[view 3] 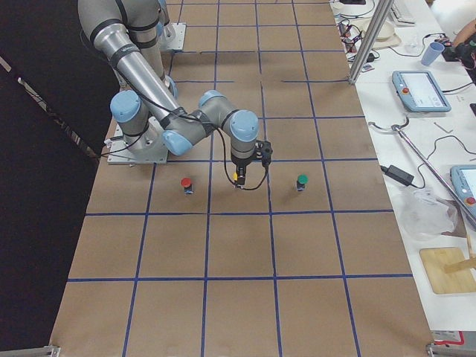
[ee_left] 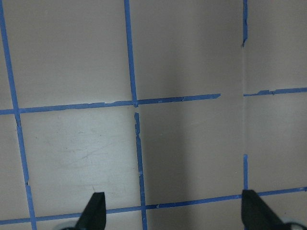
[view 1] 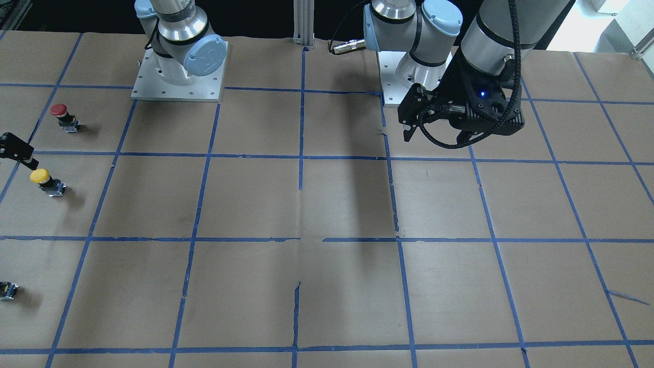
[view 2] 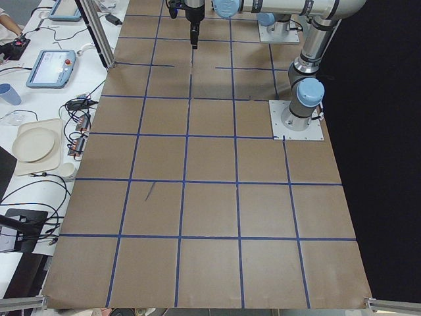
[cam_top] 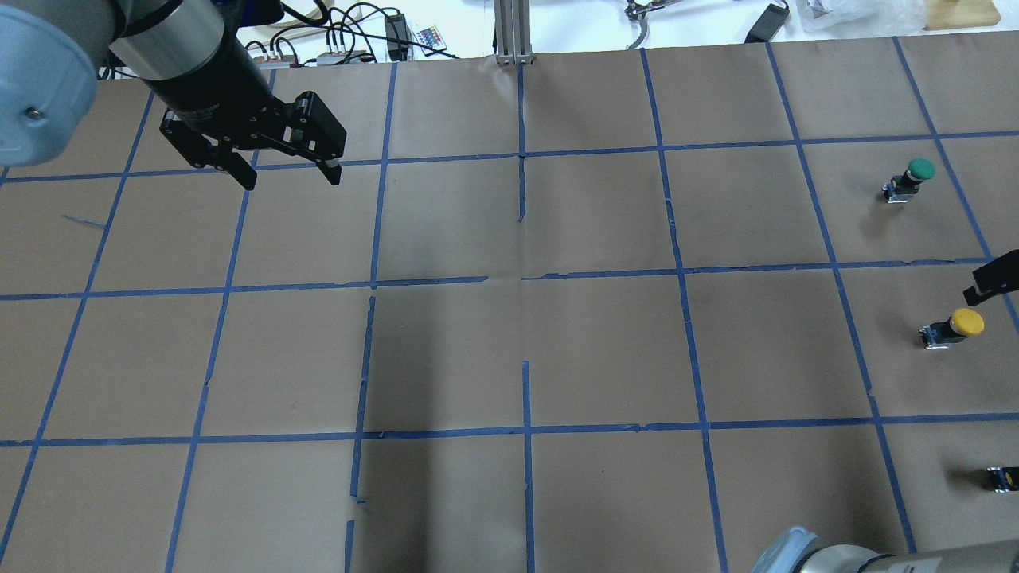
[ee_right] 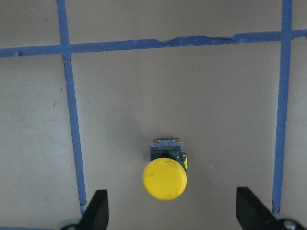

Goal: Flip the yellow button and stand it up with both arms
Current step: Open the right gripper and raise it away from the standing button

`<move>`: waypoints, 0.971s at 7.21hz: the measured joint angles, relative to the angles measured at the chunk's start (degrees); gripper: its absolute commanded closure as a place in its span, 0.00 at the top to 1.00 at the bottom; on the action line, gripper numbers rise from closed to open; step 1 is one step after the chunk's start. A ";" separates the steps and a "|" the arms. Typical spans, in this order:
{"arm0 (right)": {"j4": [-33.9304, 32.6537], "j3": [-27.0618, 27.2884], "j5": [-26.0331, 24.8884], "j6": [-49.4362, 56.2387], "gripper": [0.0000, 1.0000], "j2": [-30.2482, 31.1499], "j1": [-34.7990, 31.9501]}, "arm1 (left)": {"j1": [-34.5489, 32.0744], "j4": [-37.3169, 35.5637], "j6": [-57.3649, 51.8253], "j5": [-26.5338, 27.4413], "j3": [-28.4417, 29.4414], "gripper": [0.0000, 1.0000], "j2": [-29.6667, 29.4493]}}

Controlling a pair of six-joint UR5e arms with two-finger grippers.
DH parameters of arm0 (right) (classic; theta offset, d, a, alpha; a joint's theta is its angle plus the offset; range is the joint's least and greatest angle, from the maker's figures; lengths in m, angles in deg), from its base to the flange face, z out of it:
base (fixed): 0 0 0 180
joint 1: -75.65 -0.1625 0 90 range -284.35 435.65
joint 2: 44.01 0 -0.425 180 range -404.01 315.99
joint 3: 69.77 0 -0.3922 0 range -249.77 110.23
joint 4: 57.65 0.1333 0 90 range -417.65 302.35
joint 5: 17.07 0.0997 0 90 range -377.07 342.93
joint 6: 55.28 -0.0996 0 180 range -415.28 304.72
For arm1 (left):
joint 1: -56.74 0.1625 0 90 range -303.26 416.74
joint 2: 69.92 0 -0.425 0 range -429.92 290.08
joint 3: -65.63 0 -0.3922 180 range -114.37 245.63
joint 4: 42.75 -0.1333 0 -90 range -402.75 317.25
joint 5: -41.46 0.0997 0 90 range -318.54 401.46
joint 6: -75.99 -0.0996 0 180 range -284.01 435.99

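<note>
The yellow button (ee_right: 164,179) stands on the brown paper with its yellow cap up and its dark body below. It also shows in the front view (view 1: 42,177), the overhead view (cam_top: 966,323) and, under the gripper, the right side view (view 3: 236,177). My right gripper (ee_right: 171,212) hovers above it, open and empty, with one finger on each side of the cap and touching nothing. One of its fingers shows at the overhead view's edge (cam_top: 995,282). My left gripper (cam_top: 291,181) (view 1: 434,139) is open and empty, high over the table's other end, far from the button (ee_left: 173,211).
A red-capped button (view 1: 60,111) stands one square towards the robot from the yellow one. A green-capped button (cam_top: 919,169) stands one square away from the robot. Dark button bodies are cut off by the frame edges (view 1: 7,290) (cam_top: 1003,477). Blue tape lines grid the paper.
</note>
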 measured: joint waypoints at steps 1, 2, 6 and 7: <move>4.80 -4.17 -1.19 -3.27 1.00 0.36 -2.84 | 0.07 0.00 0.03 -0.03 0.05 0.99 0.00; 10.78 -8.99 -2.47 -7.62 1.00 1.30 -6.85 | 0.09 0.00 0.03 -0.04 0.07 0.99 0.01; 23.05 -15.64 -2.88 -30.73 1.00 9.30 -29.96 | 0.16 -0.05 -0.03 -0.08 0.08 0.99 0.01; 23.91 -15.63 -2.65 -33.81 1.00 10.58 -35.37 | 0.16 -0.07 -0.04 -0.09 0.08 0.99 0.01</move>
